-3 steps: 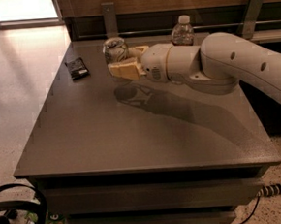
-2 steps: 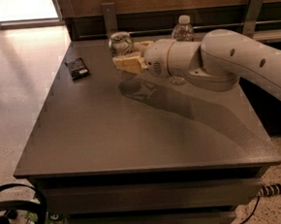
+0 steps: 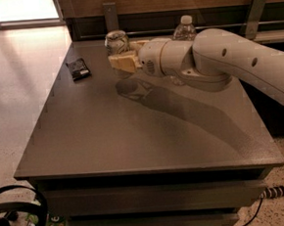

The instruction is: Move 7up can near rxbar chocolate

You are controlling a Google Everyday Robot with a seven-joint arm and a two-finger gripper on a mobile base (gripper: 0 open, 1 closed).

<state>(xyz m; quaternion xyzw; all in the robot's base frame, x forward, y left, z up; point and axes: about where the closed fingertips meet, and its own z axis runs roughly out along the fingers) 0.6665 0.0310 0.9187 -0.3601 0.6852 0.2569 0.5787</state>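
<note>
Dark grey tbl point(image 3: 134, 135): gripper point(image 3: 121, 55) near its 12 o'clock edge, clamped on 7up can point(image 3: 116, 40). Rxbar chocolate point(image 3: 78, 69) lies flat at can's 8 o'clock, apart; water btl point(image 3: 184, 28) at 3 o'clock.

The jaws gripping the 7up can point(image 3: 116, 41) have moved back over the table point(image 3: 134, 140).

Can and bottle partly hidden

The gripper point(image 3: 124, 62), at the far side of the table point(image 3: 134, 135), covers the lower part of the 7up can point(image 3: 116, 40); the arm point(image 3: 216, 62) hides the bottom of the water bottle point(image 3: 184, 27) and is cut off by the right edge. The print on the rxbar chocolate point(image 3: 78, 69) is too small to read.
</note>
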